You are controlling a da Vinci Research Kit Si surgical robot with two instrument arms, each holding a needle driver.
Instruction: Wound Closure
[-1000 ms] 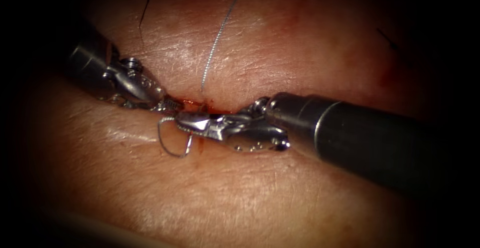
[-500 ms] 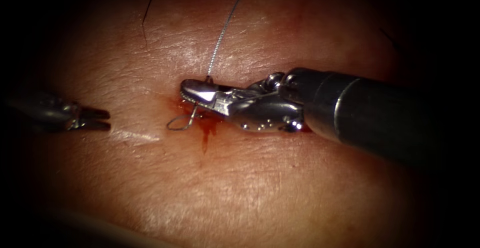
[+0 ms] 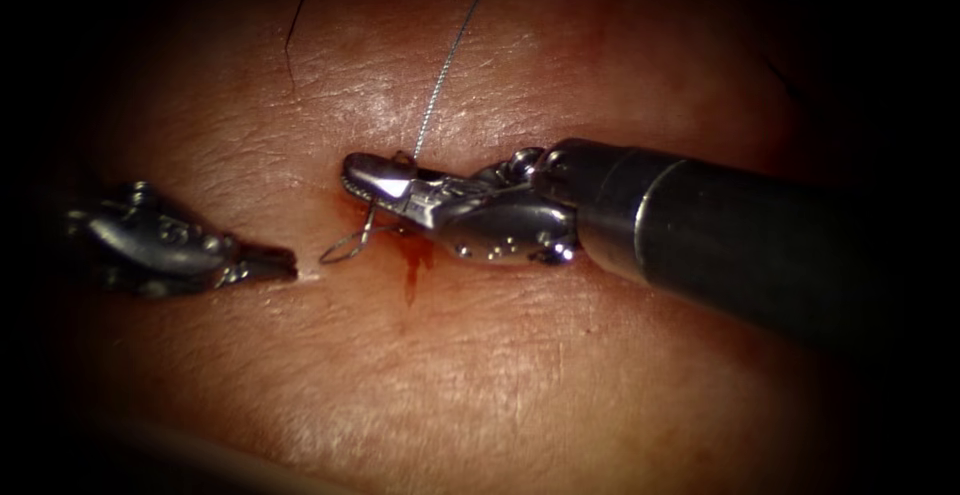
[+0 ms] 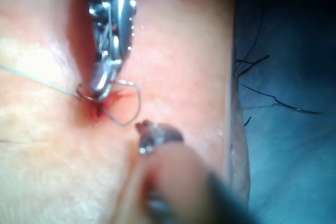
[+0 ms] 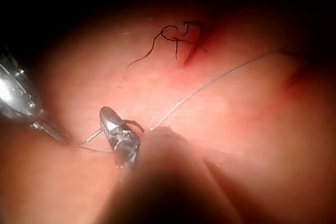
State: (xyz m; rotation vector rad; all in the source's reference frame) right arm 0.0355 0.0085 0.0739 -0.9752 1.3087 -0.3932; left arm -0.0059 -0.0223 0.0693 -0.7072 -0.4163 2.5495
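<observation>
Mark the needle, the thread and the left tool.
needle [image 3: 345, 245]: endoscope view, curved loop below right tool.
thread [image 3: 445, 67]: endoscope view, mid-strand above the cut.
left tool [image 3: 262, 263]: endoscope view, fingertips.

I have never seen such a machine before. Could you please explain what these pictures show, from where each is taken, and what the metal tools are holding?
This is a surgical practice robot with two thin arms, sewing a cut in pork belly, the tissue. One picture comes from an endoscope above; two come from small cameras near each wrist. The right arm's tool has its jaws shut on the curved needle, beside red fluid at the cut. The left arm's tool lies to the left, holding nothing. Stray dark thread ends rest on the tissue.
</observation>
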